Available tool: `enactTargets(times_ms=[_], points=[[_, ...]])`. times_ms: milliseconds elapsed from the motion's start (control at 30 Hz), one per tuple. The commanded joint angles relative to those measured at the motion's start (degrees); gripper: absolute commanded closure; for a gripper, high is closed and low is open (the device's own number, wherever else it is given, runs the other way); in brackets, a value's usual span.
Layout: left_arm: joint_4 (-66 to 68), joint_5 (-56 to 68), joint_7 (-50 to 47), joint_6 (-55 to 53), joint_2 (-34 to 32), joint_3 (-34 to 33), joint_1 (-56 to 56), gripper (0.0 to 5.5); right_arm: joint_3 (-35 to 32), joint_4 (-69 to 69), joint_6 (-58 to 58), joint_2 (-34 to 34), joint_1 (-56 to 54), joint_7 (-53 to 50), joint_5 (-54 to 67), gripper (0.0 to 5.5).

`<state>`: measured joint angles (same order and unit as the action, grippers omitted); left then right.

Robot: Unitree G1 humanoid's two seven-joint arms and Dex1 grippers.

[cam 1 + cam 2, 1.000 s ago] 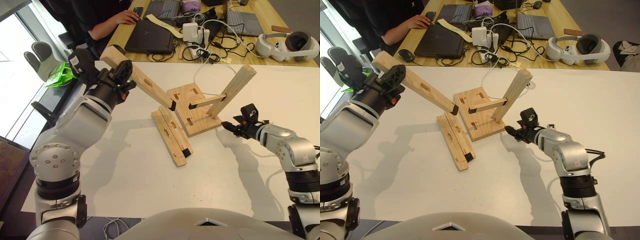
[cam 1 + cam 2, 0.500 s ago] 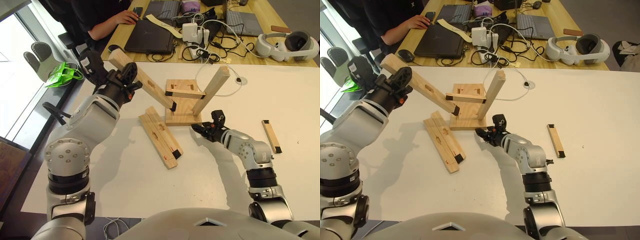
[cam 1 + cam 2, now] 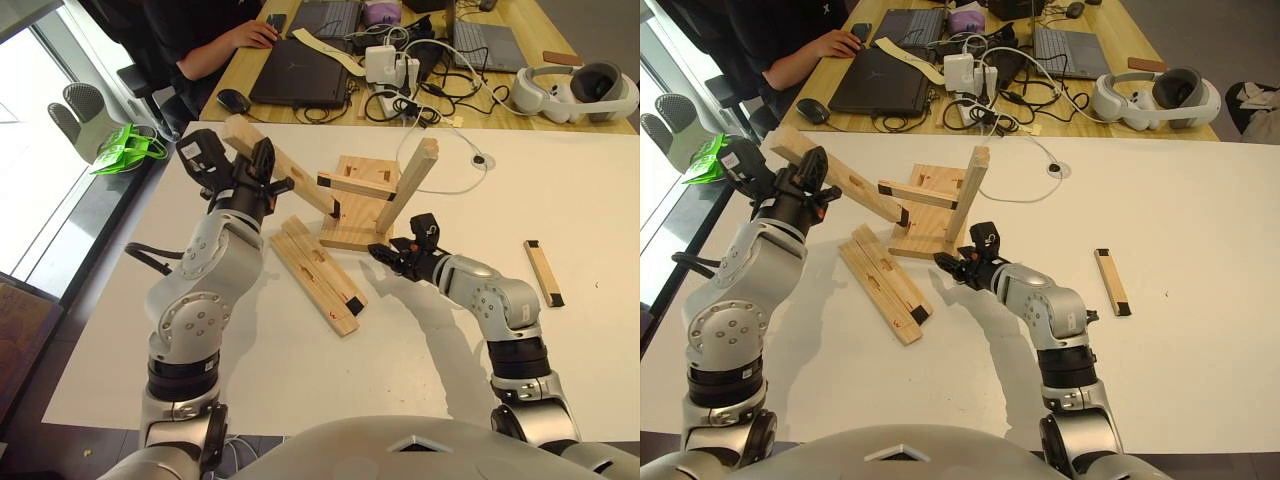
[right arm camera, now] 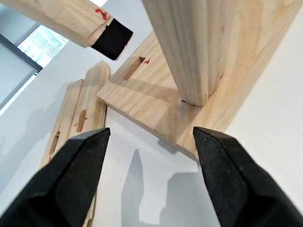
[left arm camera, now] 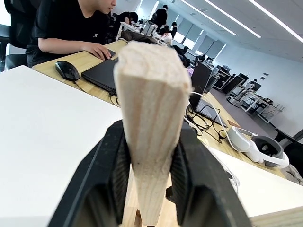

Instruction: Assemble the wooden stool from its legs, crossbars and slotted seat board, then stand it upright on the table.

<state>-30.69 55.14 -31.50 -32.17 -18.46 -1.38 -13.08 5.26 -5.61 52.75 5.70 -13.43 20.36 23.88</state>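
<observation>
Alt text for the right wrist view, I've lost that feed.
The open right hand faces the seat board's edge, near the leg standing in it. A second leg's black-tipped end hangs near the board; two loose legs lie beside it.

seat board (image 4: 142, 99): pale bare wood, fine grain, matt
held leg (image 5: 149, 94): same light wood, sawn end slightly rough, edges rounded
leg tip (image 4: 111, 40): black matt covering
left gripper (image 5: 149, 163): black plastic, faint sheen
right gripper (image 4: 154, 175): black plastic, smooth, matt
table (image 3: 300, 380): white, smooth, matt
</observation>
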Motion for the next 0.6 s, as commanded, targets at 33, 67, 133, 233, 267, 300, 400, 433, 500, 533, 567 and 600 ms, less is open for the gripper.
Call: enactTargets(times_ms=[33,67,133,233,267,300,400,433,500,533,567,600], points=[[2.26,-3.65,7.21,1.12,1.07,-0.22,0.22,4.48,-0.71,-2.08,1.95,0.83,-0.92,0.51,1.25,2.27],[3.04,-4.71,8.76,1.46,1.12,-0.68,0.98,4.48,-0.75,-2.39,2.36,1.11,-1.22,0.87,1.43,2.27],[4.19,-7.02,11.47,2.08,1.18,-1.73,2.35,4.48,-0.76,-2.93,3.1,1.68,-1.73,1.46,1.85,2.27],[5.13,-9.24,14.59,2.38,1.44,-2.87,3.34,4.48,-0.99,-3.82,3.9,2.53,-1.77,2.0,2.48,2.27],[5.05,-9.7,15.25,2.19,1.74,-3.17,3.73,4.48,-1.06,-4.18,4.14,2.77,-1.62,2.08,2.67,2.27],[4.76,-9.92,15.72,1.85,2.1,-3.42,4.22,4.48,-1.05,-4.47,4.34,2.99,-1.5,2.18,2.8,2.27],[3.31,-10.0,16.4,0.69,3.68,-3.6,5.71,4.48,-1.12,-4.87,4.67,3.39,-1.29,2.18,2.96,2.27],[2.67,-9.85,16.43,0.29,4.24,-3.68,6.03,4.48,-1.16,-4.9,4.71,3.48,-1.28,2.13,2.99,2.27],[1.45,-9.07,16.11,-0.53,5.35,-4.14,6.45,4.48,-1.14,-4.88,4.67,3.63,-1.32,2.05,2.98,2.27],[0.97,-8.93,16.08,-0.96,5.72,-4.4,6.62,4.48,-1.12,-4.88,4.66,3.68,-1.34,2.03,2.97,2.27],[0.71,-8.89,16.23,-1.35,6.01,-4.67,6.82,4.48,-1.12,-4.88,4.63,3.68,-1.34,1.99,2.94,2.27],[1.24,-10.48,17.08,-1.68,5.29,-4.21,7.12,4.48,-0.98,-4.83,4.56,3.75,-1.54,2.04,2.83,2.27]])
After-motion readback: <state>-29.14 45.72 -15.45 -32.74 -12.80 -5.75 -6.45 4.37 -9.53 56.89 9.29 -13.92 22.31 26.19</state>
